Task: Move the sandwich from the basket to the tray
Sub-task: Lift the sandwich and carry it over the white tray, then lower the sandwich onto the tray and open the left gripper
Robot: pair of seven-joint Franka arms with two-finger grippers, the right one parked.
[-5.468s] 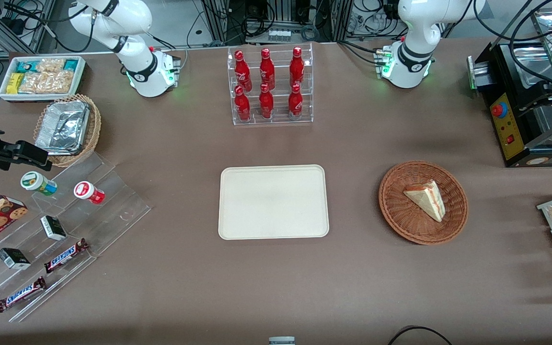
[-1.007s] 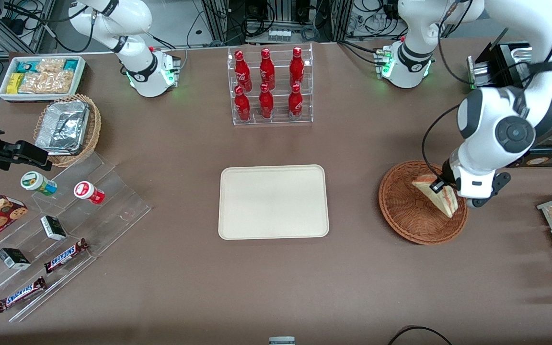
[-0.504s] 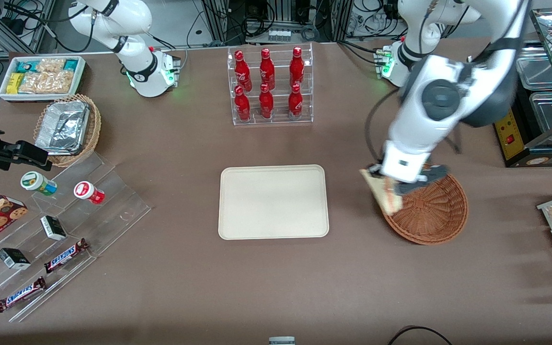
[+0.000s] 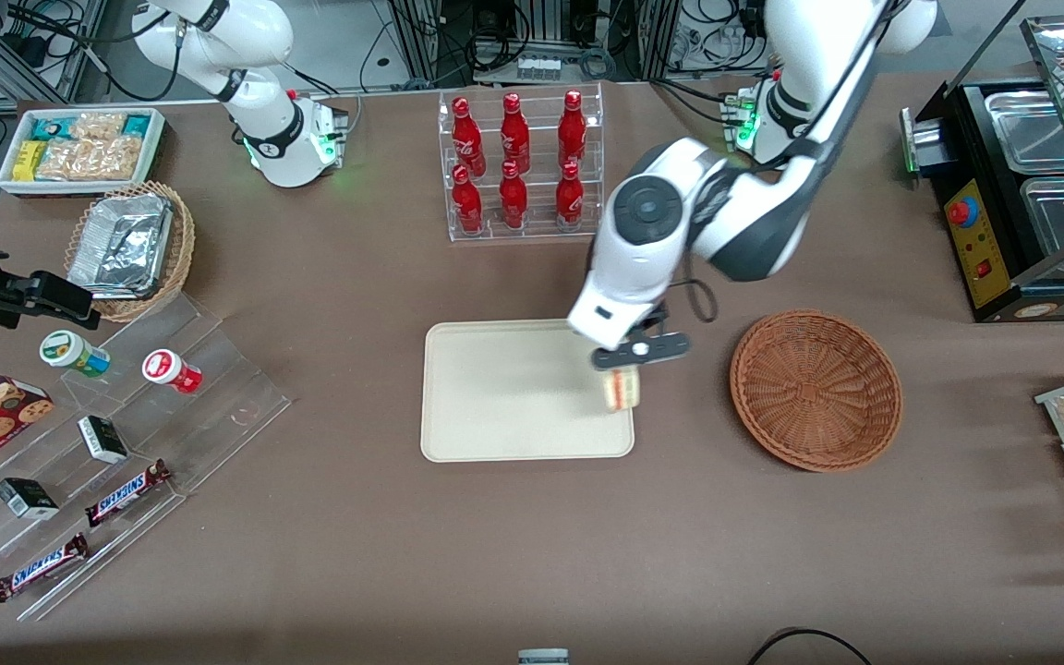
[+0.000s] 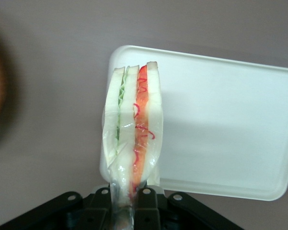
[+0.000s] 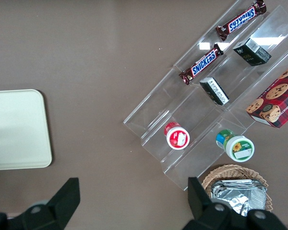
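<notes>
I had the gripper (image 4: 622, 362) clamped on the sandwich (image 4: 623, 388), fingers (image 5: 145, 197) pressing the wedge's upper end from both sides. The sandwich hung below the gripper, cut edge showing red and green layers, above the tray (image 4: 495, 397) at its edge nearest the basket (image 4: 816, 390). The sandwich was not touching the tray. The basket held nothing. Legible writing: "SNICKERS" on two bars (image 4: 126, 492) in the clear stepped rack (image 4: 209, 369) toward the parked arm's end of the table. The red bottles (image 4: 513, 148) carried white script I could not read.
</notes>
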